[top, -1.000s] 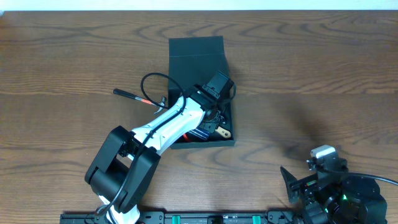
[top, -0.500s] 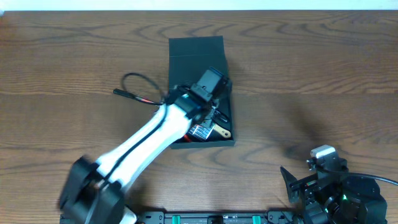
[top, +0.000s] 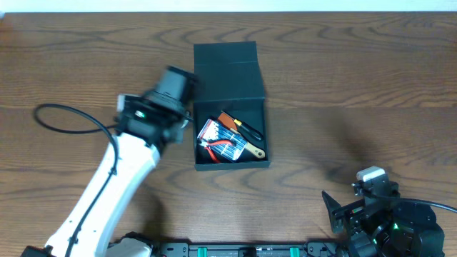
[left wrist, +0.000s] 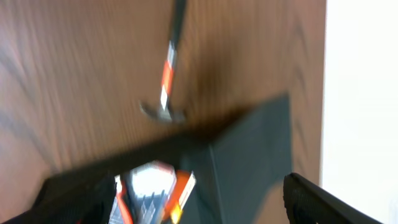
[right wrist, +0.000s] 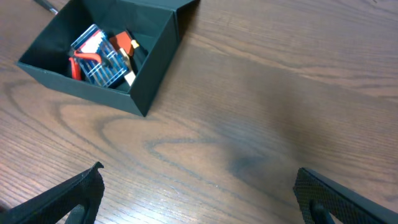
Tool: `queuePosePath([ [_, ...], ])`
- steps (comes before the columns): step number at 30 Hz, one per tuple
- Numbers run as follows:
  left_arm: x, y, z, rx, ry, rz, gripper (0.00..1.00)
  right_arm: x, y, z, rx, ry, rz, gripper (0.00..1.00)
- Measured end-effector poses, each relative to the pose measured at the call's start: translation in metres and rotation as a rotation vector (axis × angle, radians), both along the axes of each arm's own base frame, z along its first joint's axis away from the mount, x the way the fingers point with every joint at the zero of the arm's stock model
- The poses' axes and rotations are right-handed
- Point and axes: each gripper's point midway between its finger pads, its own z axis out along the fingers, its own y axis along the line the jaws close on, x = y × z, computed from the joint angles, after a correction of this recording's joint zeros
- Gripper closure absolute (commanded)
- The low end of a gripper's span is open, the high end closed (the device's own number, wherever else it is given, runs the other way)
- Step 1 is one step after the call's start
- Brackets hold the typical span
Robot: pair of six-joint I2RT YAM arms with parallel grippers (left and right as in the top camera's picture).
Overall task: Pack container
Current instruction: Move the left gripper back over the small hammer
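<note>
Your left gripper (left wrist: 199, 186) has its jaws spread wide with nothing between them. You only catch their dark tips at the bottom corners of the wrist view, and that whole view is smeared with blur. Right below it is bare table beside the far left corner of the container (top: 232, 163), and just beside that edge a slim tool (left wrist: 166, 74) with a black and orange handle lies on the table (top: 357, 86). I can't tell if the tool touches the box.

From overhead, that gripper sits just off the container's left wall, over bare wood. The white left arm (top: 114, 178) runs back to the near edge and its cable (top: 64, 114) loops out to the left.

The container's in the middle of the table with its lid (top: 227, 71) flipped open on the far side. Inside you've got a blue pack (top: 214, 132), red-handled pliers (top: 223, 148), an orange-and-black tool (top: 241, 125) and a tan-handled piece (top: 255, 150), all crowded together.

Your right gripper (right wrist: 199, 174) is also wide open and empty. It's down at the near right corner, well apart from the container.
</note>
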Motion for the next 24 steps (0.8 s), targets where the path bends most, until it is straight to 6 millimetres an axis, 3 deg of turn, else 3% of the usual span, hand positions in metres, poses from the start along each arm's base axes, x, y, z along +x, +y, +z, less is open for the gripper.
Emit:
queuePosePath([
  [2, 0.008, 0.029, -0.010, 0.016, 0.061, 0.008, 0.15, 0.000, 0.000, 0.000, 0.000, 0.000, 0.000, 0.01],
  [5, 0.024, 0.054, -0.019, 0.012, 0.120, -0.026, 0.15, 0.000, 0.000, 0.000, 0.000, 0.000, 0.000, 0.01],
  [9, 0.039, 0.069, -0.031, -0.017, 0.214, -0.102, 0.15, 0.000, 0.000, 0.000, 0.000, 0.000, 0.000, 0.01],
  [14, 0.039, 0.073, -0.062, -0.059, 0.371, -0.145, 0.14, 0.000, 0.000, 0.000, 0.000, 0.001, 0.000, 0.01],
  [24, 0.039, 0.060, -0.134, -0.159, 0.566, -0.193, 0.14, 0.000, 0.000, 0.000, 0.000, 0.000, 0.000, 0.01],
])
